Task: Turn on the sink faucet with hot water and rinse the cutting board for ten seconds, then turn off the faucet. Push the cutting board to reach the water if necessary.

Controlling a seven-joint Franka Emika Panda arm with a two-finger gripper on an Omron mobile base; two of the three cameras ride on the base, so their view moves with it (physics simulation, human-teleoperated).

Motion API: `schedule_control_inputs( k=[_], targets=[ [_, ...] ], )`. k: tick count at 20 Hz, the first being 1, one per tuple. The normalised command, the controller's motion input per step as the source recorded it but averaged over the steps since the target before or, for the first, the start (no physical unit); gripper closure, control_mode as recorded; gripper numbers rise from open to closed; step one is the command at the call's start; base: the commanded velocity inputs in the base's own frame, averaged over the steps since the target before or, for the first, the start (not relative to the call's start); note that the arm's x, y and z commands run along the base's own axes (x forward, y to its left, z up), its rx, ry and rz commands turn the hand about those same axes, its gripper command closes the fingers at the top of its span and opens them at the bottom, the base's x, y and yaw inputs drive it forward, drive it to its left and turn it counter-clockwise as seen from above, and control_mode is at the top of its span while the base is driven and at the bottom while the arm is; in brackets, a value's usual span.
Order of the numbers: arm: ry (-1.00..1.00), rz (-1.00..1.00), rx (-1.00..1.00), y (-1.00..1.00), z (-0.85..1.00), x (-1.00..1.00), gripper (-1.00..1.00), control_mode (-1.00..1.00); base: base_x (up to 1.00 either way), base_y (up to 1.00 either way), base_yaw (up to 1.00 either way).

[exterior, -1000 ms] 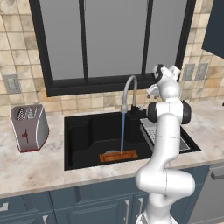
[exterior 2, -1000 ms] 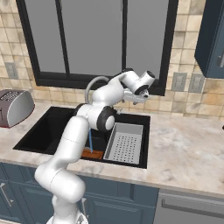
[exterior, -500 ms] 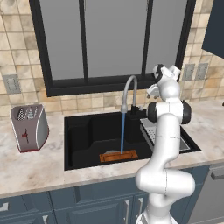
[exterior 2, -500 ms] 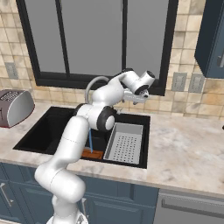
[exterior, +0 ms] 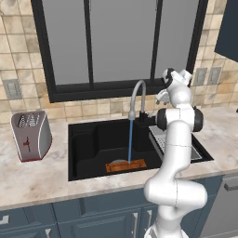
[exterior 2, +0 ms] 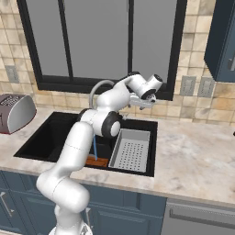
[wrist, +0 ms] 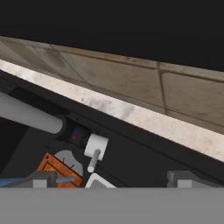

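With water (exterior: 130, 142) falling from the faucet (exterior: 138, 98) onto the cutting board (exterior: 126, 165) on the sink (exterior: 88, 153) floor, the claw (wrist: 107, 178), wide open and empty, should wait above the lever (wrist: 94, 151), then nudge it gently shut.

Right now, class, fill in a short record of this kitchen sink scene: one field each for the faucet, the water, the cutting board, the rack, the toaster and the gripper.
faucet: slim grey metal gooseneck faucet behind the black sink, running
water: thin light-blue water stream falling straight onto the board
cutting board: small orange-brown wooden cutting board flat on the basin floor, under the stream
rack: grey perforated metal rack in the right compartment
toaster: silver toaster on the counter left of the sink
gripper: gripper open, holding nothing, raised near the faucet's lever
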Motion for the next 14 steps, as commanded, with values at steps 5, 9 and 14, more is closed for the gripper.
schedule_control_inputs(
  k=[5,9,14],
  targets=[
    [0.0,0.0,0.0,0.0,0.0,0.0,-1.0,-1.0,0.0,0.0,0.0],
    [0.0,0.0,0.0,0.0,0.0,0.0,-1.0,-1.0,0.0,0.0,0.0],
    [0.0,0.0,0.0,0.0,0.0,0.0,-1.0,-1.0,0.0,0.0,0.0]
  ],
)
